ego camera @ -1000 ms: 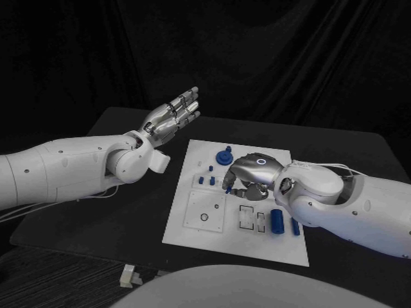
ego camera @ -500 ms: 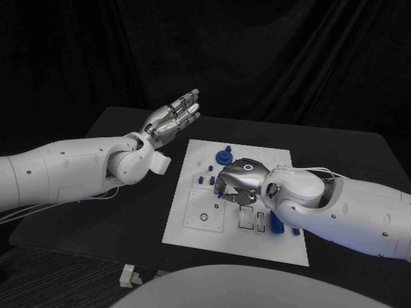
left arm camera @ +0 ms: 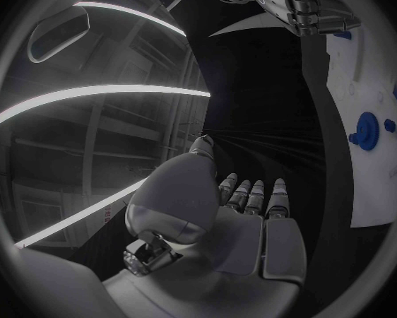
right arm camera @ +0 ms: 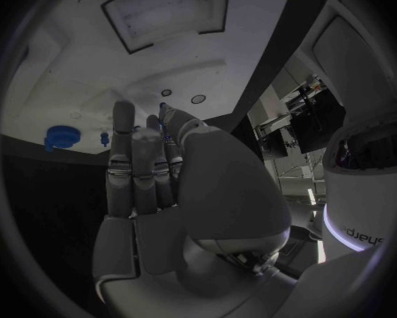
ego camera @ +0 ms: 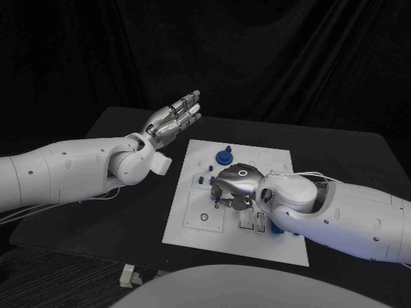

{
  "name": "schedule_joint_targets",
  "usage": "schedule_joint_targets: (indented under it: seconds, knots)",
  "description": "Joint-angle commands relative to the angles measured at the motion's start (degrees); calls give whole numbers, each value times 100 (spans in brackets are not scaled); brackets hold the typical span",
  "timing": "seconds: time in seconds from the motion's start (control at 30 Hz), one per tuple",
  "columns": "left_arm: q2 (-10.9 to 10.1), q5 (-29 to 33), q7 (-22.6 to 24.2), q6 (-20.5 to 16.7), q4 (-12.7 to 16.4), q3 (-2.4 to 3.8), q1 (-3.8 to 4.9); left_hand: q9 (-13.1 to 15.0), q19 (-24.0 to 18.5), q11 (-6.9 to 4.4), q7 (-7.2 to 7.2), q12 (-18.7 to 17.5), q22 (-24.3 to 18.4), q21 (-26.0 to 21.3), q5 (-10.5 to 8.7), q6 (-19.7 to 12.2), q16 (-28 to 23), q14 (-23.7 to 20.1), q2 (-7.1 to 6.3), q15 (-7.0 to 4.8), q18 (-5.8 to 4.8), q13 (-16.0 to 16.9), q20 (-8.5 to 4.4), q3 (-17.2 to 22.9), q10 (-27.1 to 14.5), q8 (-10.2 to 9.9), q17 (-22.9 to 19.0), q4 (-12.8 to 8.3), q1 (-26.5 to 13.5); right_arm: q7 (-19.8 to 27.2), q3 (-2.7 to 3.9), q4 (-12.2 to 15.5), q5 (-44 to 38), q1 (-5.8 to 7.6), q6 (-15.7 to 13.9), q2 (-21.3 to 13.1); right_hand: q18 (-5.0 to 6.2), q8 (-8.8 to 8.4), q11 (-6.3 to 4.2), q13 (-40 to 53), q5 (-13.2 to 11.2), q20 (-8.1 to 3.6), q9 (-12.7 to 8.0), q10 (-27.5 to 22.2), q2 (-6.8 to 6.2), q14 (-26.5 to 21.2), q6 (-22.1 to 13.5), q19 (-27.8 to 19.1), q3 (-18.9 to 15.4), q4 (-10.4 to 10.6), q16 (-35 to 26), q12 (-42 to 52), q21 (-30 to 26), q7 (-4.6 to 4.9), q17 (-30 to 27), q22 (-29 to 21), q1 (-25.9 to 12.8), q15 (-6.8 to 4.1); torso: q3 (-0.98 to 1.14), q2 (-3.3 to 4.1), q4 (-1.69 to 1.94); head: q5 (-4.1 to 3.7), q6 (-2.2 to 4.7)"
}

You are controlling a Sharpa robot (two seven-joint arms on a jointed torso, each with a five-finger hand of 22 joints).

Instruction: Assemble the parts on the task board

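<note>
Hands first: my left hand [ego camera: 175, 113] is hovering above the table's [ego camera: 344, 151] far left part, off the task board's [ego camera: 261, 247] left edge, palm facing inward with its fingers straight and apart, holding nothing; the left wrist view is showing the same flat, spread fingers [left arm camera: 251, 194]. My right hand [ego camera: 235, 186] is reaching over the middle of the board, knuckles up, fingers curled down toward the plate. In the right wrist view I am seeing its fingers [right arm camera: 132, 169] lying close together with a small blue part [right arm camera: 165, 124] showing near their tips, but I cannot tell whether the hand is pinching that part or only hovering beside it. Near the board's far edge a round blue knob [ego camera: 224, 156] is standing, with a few small blue pegs [ego camera: 201, 181] sitting just nearer, toward the left edge. By the board's near left corner I am seeing a square outline with a dark ring [ego camera: 203, 217] in it. More blue pieces [ego camera: 278, 229] are peeking out from under my right forearm, toward the board's right edge.
</note>
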Motion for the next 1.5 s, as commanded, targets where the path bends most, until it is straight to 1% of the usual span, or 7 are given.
schedule_joint_targets:
  seconds: [0.03,1.0,1.13,1.27,1.33,1.4,1.5]
  knots:
    - [19,22,97,54,-7,6,-10,8,4,-52,56,-38,-9,-19,31,4,-21,-2,13,23,74,-8,15,32,1,38,-10,-6,46,-127,3,-19,-101,-52,110,9,-15,-39,6,5,-22,0,-10,27,-70,-1,17,-1,-11,-28,-32,-17,-23,20,-19,224,-9,-7,-4,-3,-1,25,1]
    - [102,22,74,143,-78,6,-39,5,4,-114,90,-38,-9,-19,44,-10,-21,-2,34,76,55,-8,45,43,1,34,-10,-13,54,-165,3,-118,-102,-222,188,61,-8,-104,23,10,-56,6,-41,34,-102,-72,-15,-100,-14,-46,-114,-49,-74,43,-90,203,-18,8,-4,-3,3,55,1]
    - [104,22,68,154,-84,6,-48,4,4,-113,90,-38,-9,-19,45,-15,-21,-2,37,80,54,-8,47,44,1,33,-10,-13,54,-184,3,-123,-102,-229,163,53,-11,-194,113,-14,-307,72,-186,-364,-224,-130,-522,-213,-76,116,-143,-205,-204,63,-121,152,-257,95,-2,-6,2,61,1]
    - [97,22,65,157,-86,6,-54,5,4,-112,91,-38,-9,-19,47,-15,-21,-2,41,84,52,-8,50,46,1,33,-10,-13,55,-234,3,-124,-102,-232,41,20,44,-178,203,8,-507,104,-264,-1346,-349,-270,-1565,-329,-382,234,-66,-168,-336,-440,-72,116,-445,65,-4,-7,1,68,1]
    - [93,22,62,156,-86,6,-56,5,4,-112,91,-38,-9,-19,47,-15,-21,-2,41,84,52,-8,50,46,1,33,-10,-13,55,-241,3,-113,-102,-232,-106,-22,52,-202,243,42,-598,157,-296,-1949,-369,-480,-2727,-432,-914,442,-79,-72,-470,-602,-126,96,-404,120,-4,-7,0,75,1]
    - [91,22,58,155,-86,6,-57,5,4,-112,91,-38,-9,-19,47,-15,-21,-2,41,84,52,-8,50,46,1,33,-10,-13,55,-248,3,-88,-102,-232,-243,-72,40,-221,252,45,-621,185,-310,-2112,-396,-542,-2945,-444,-1070,574,-96,-28,-507,-679,-166,93,-356,116,-2,-6,1,80,1]
    - [87,22,49,155,-84,6,-59,5,4,-111,93,-38,-9,-19,47,-13,-21,-2,43,87,50,-8,52,47,1,33,-10,-14,55,-213,6,15,-102,-219,-634,-232,36,-266,306,23,-710,234,-351,-2631,-744,-745,-3572,-499,-1486,1373,-205,93,-642,-792,-341,75,-70,174,1,-7,14,68,1]
